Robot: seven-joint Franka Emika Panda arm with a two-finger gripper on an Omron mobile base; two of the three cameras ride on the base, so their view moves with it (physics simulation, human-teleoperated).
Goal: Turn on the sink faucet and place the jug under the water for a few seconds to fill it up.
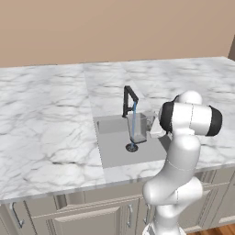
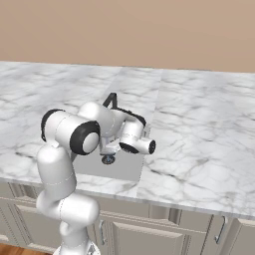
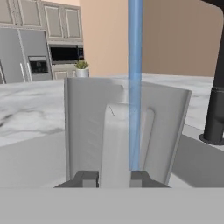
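While the water (image 3: 135,83) streams into the jug (image 3: 87,131), the end effector (image 3: 114,178) pinches its handle; no writing is legible.

The arm (image 1: 179,160) is glossy white, built of rounded tubular segments with bulbous elbows. Wide black bands ring its joints. The gripper (image 3: 114,178) ends in two small dark grey fingertips.

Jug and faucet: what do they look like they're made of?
Jug: probably clear greyish glass or plastic, since the water shows through its wall. Faucet: likely matte black metal, uniformly dark with no shine.
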